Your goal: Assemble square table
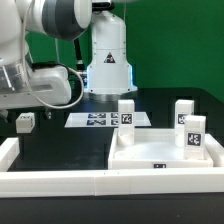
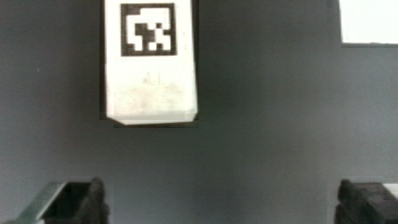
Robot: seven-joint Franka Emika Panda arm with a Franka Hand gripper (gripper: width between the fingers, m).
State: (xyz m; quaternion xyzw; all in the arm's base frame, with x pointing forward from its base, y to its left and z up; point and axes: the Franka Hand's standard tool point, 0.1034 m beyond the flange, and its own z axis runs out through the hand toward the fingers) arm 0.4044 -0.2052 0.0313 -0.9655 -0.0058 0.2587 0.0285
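The white square panel (image 1: 150, 152) lies at the exterior view's right with its rimmed side up. Three white tagged legs stand upright on it: one (image 1: 126, 113) at the back left, one (image 1: 184, 112) at the back right, one (image 1: 194, 133) nearer the front right. A fourth leg (image 1: 25, 122) lies loose on the black table at the left, under the arm. In the wrist view this leg (image 2: 148, 65) lies tag up, ahead of my gripper (image 2: 222, 205). The gripper is open and empty; its dark fingertips (image 2: 75, 200) stand wide apart and touch nothing.
The marker board (image 1: 100, 119) lies flat at the table's middle back. A long white U-shaped rail (image 1: 60, 180) runs along the front, left and right. The robot's white base (image 1: 108, 60) stands behind the board. A white corner (image 2: 370, 20) shows at the wrist view's edge.
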